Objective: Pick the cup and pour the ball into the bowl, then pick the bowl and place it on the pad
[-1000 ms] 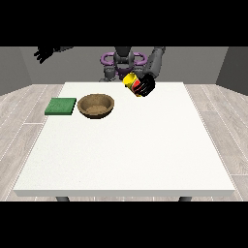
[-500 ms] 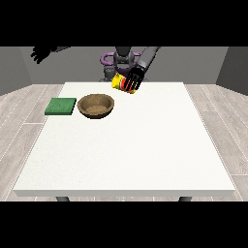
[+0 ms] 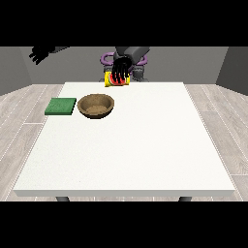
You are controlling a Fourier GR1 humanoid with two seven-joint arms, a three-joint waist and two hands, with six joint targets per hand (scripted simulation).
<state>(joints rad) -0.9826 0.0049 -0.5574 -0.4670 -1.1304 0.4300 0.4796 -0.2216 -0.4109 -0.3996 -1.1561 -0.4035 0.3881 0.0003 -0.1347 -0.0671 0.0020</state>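
hand at the view's right: fingers wrapped on tilted cup, raised behind bowl

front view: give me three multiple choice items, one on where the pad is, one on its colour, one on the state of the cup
1. Where is the pad?
A. at the view's left of the bowl
B. inside the bowl
C. at the table's near edge

2. What colour is the pad?
A. red
B. green
C. white

3. What state is the cup in?
A. standing alone on the table
B. lying in the bowl
C. held in the air by a hand

Answers: 1 A, the pad lies flat beside the bowl on its left. 2 B, it is a plain green square. 3 C, the black fingers wrap the yellow cup above the table's far edge.
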